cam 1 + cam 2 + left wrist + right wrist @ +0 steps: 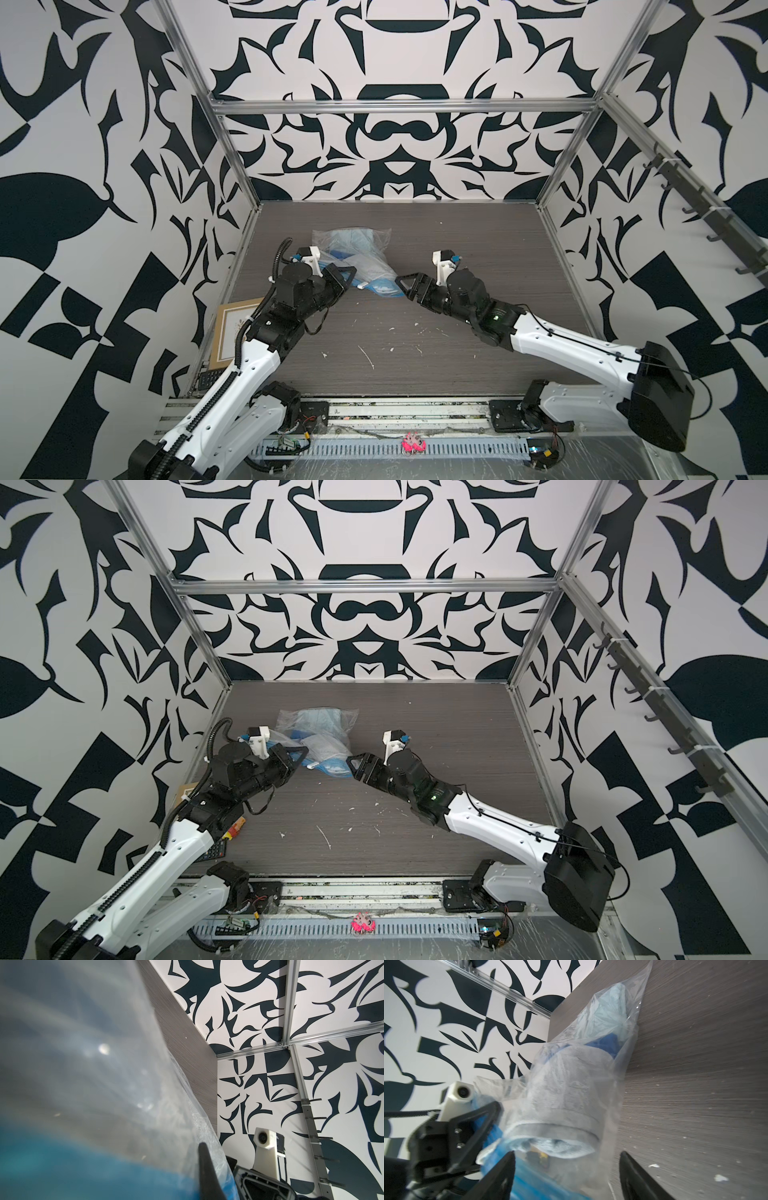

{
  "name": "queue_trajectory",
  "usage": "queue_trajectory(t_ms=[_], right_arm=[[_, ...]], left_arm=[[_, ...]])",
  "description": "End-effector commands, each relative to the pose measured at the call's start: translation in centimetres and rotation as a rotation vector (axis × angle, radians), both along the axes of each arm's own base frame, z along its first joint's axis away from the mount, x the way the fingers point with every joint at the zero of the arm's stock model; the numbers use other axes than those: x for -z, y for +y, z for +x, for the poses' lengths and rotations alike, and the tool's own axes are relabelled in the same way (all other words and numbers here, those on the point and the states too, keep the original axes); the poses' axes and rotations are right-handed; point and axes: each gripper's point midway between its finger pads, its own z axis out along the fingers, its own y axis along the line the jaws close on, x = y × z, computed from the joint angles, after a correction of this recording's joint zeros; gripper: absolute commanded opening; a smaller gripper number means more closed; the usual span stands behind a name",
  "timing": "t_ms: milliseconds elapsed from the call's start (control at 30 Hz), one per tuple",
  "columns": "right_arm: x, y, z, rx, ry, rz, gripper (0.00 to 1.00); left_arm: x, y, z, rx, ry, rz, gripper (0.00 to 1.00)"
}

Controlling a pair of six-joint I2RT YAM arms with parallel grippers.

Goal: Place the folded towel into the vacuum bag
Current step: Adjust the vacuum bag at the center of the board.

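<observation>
Already bagged: folded towel (562, 1101), inside the vacuum bag (357, 245) on the table (457, 257).
Left gripper (351, 272): clamped on the bag's blue zip strip (529, 1186).
Right gripper (400, 281): jaws apart, empty, at the mouth.
Bag axis: mouth between both grippers, towel end toward far wall (386, 137).

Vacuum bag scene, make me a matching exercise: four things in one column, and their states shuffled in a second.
Things:
1 towel
2 left gripper
3 right gripper
4 frame

States:
A open
B inside the bag
C partly under the left arm
D shut on the bag's edge

Pairs: 1-B, 2-D, 3-A, 4-C
</observation>
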Motion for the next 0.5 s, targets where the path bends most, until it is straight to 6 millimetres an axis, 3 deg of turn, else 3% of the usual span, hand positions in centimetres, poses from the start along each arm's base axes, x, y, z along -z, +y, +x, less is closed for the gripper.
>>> queue_trajectory(t_ms=[0,133,300,400,467], right_arm=[[-5.0,1.0,0.5,-0.012,-0.059,0.117,0.68],[-5.7,1.0,0.5,-0.009,-0.043,0.135,0.55],[-7.1,0.3,0.2,-0.006,-0.079,0.098,0.53],[-9.6,-0.6,-0.4,-0.055,-0.213,-0.007,0.54],[-12.2,-1.9,-0.9,-0.085,-0.335,-0.148,0.56]], left_arm=[[-3.6,-0.4,0.4,0.021,-0.101,-0.032,0.0],[-4.5,-0.4,0.8,0.013,-0.123,-0.036,0.0],[-6.2,-0.7,1.4,0.013,-0.163,-0.04,0.0],[-8.0,-0.9,1.9,0.028,-0.179,-0.037,0.0],[-10.3,-0.9,2.4,0.043,-0.209,-0.011,0.0]])
